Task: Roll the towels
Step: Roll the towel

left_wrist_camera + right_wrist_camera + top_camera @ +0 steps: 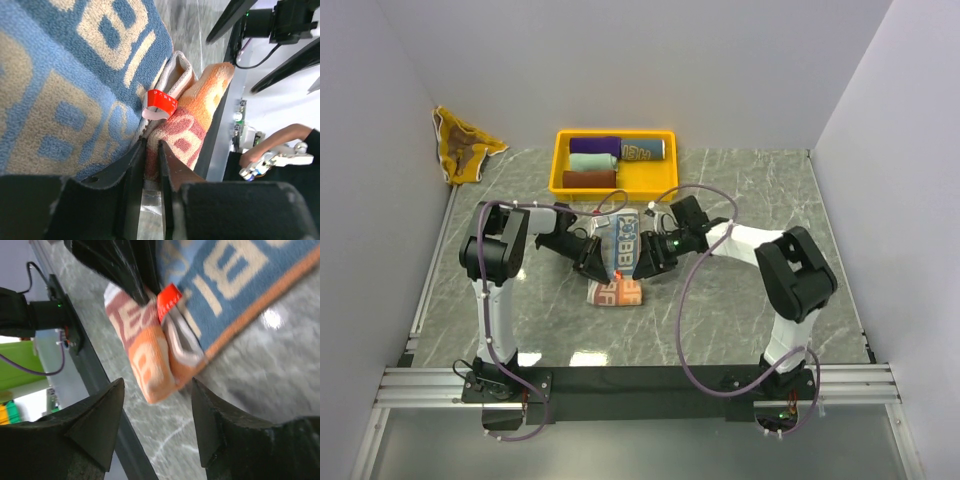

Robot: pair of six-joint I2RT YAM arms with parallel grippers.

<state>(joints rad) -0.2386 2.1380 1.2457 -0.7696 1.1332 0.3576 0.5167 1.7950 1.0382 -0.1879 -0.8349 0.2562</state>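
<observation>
A blue towel (626,240) with white lettering and an orange-red near end (616,292) lies partly folded at the table's middle. My left gripper (594,262) is at its left side. In the left wrist view the left gripper (151,146) is shut on the towel's folded orange-red edge (187,135), just below a red tag (161,101). My right gripper (646,258) is at the towel's right side. In the right wrist view the right gripper (157,395) is open, with the orange end (147,360) just beyond its tips and untouched.
A yellow tray (560,168) at the back holds rolled towels: purple (595,145), mint (592,161), maroon (589,179) and blue-grey (644,150). A crumpled yellow-brown towel (465,148) lies at the back left corner against the wall.
</observation>
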